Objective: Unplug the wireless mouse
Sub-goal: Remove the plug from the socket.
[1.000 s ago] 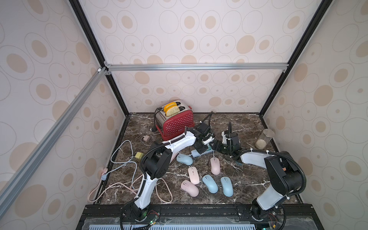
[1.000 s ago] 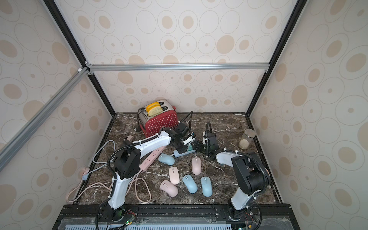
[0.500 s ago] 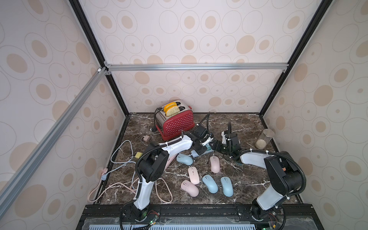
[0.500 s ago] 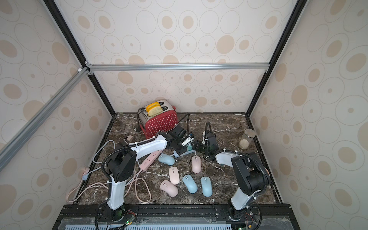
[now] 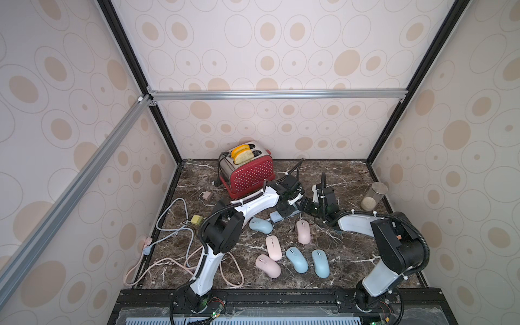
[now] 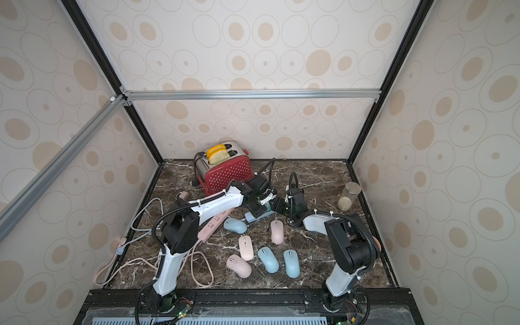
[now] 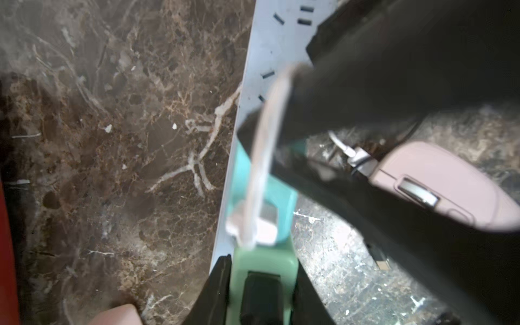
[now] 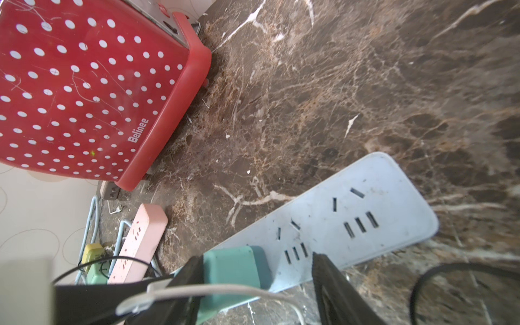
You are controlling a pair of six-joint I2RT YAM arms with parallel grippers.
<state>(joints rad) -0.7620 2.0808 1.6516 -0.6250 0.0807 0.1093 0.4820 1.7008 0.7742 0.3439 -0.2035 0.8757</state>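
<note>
Left wrist view: the pink mouse (image 7: 450,185) lies nearest on the table, probably light and slick-shelled, with a thin, limp cable (image 7: 264,135) in its nose. Farther back, the cable's white plug (image 7: 266,229) sits in the green charger (image 7: 284,202) on the power strip (image 7: 270,56). The left gripper (image 7: 261,263) is closed on the charger. The right gripper (image 8: 257,260) stands spread over the strip, clamping nothing. Better to grip the stiff plug than the cable.

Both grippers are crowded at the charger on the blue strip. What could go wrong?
The left gripper and right gripper sit close at the green charger: they could collide. Pulling the white cable may drag the pink mouse, which looks plugged in. The loose blue power strip may lift.
</note>
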